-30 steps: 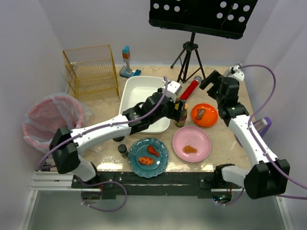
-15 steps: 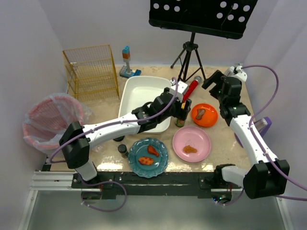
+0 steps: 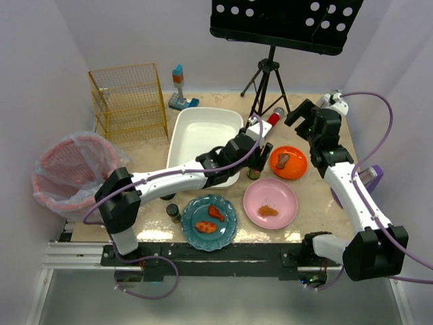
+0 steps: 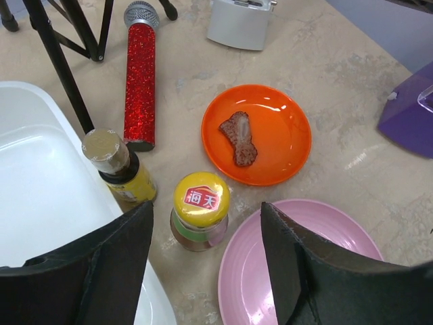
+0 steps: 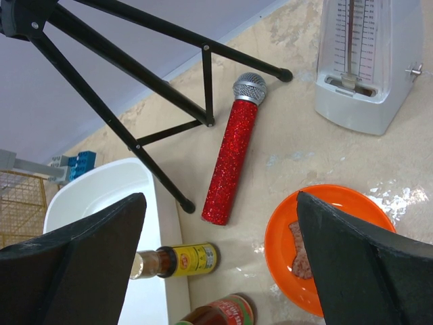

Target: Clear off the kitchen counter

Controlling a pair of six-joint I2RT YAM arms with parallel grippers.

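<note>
Left gripper [image 4: 205, 220] hangs low over the counter [image 3: 145, 162] with its jaws apart, one finger on each side of a jar [image 4: 201, 208] with a yellow lid. A gap shows on both sides, so neither finger touches it. The jar stands upright on the counter, just off the near right corner of the white tub [image 4: 40, 183]. A bottle [image 4: 116, 166] with a gold cap and a yellow label stands just left of the jar, close by the tub's rim. Beyond the bottle a red glitter microphone [image 4: 140, 81] lies flat, its grey head pointing toward the tripod [image 3: 268, 68].

Right of the jar sits an orange plate [image 4: 284, 128] holding one brown piece of food [image 4: 238, 139]. Nearer the arms is a pink plate [image 4: 325, 230] with one piece on it. A teal plate [image 3: 226, 230] with two pieces lies near the front edge, and a small dark pot [image 3: 173, 211] stands just left of it.

Right gripper [image 5: 220, 203] is raised over the far right of the counter, jaws spread wide with nothing between them. Its camera looks down on the microphone, the orange plate and a white metronome [image 5: 362, 61].

The beige counter fills the middle of the top view and bears all of these. A wire basket [image 3: 128, 100] stands at its far left corner, and a pink mesh bin [image 3: 67, 172] sits off its left edge.
</note>
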